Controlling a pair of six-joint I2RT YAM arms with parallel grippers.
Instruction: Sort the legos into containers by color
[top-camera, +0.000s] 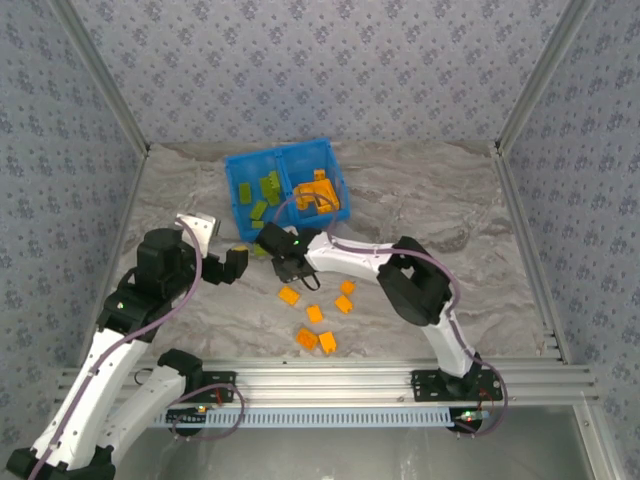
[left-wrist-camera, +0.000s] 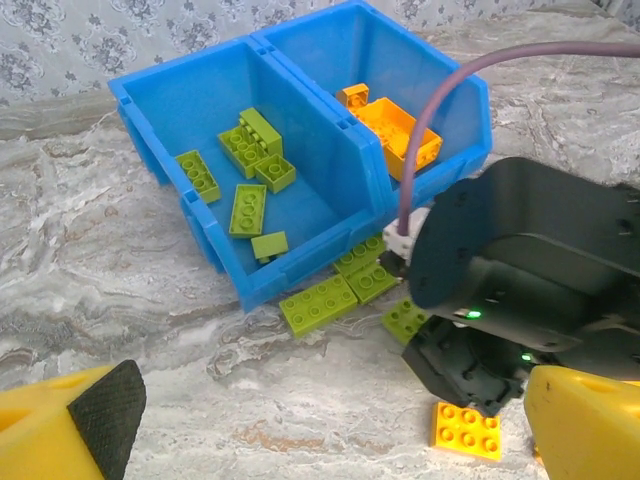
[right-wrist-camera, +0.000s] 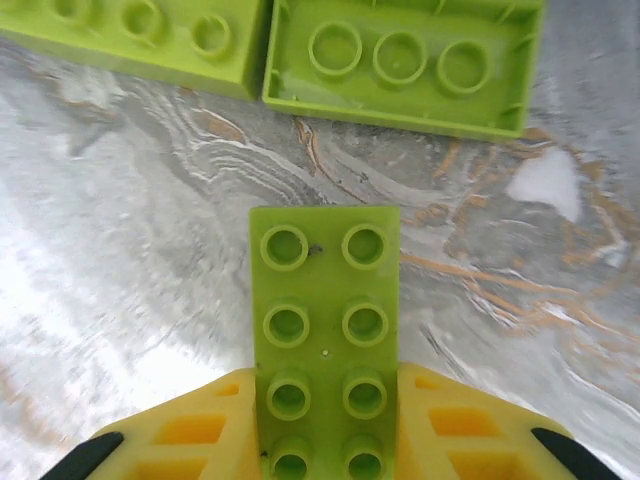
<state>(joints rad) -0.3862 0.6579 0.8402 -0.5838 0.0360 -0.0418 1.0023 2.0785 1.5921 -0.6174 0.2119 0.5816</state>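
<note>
The blue bin (top-camera: 237, 172) stands at the back; its left compartment (left-wrist-camera: 215, 110) holds several lime green legos (left-wrist-camera: 248, 208) and its right compartment (left-wrist-camera: 400, 55) holds orange ones (left-wrist-camera: 405, 130). My right gripper (right-wrist-camera: 325, 400) is shut on a lime green lego (right-wrist-camera: 324, 300), held studs up just above the table, in front of the bin (top-camera: 290, 265). Two more green legos (right-wrist-camera: 400, 60) lie just ahead of it. My left gripper (left-wrist-camera: 340, 440) hangs open and empty to the left (top-camera: 236, 262). Several orange legos (top-camera: 314, 313) lie scattered on the table nearer the arms.
Loose green legos (left-wrist-camera: 318, 303) lie against the bin's front wall. An orange plate (left-wrist-camera: 466, 430) lies under the right arm's wrist (left-wrist-camera: 530, 290), which blocks the space right of my left gripper. Patterned walls close the table's sides and back.
</note>
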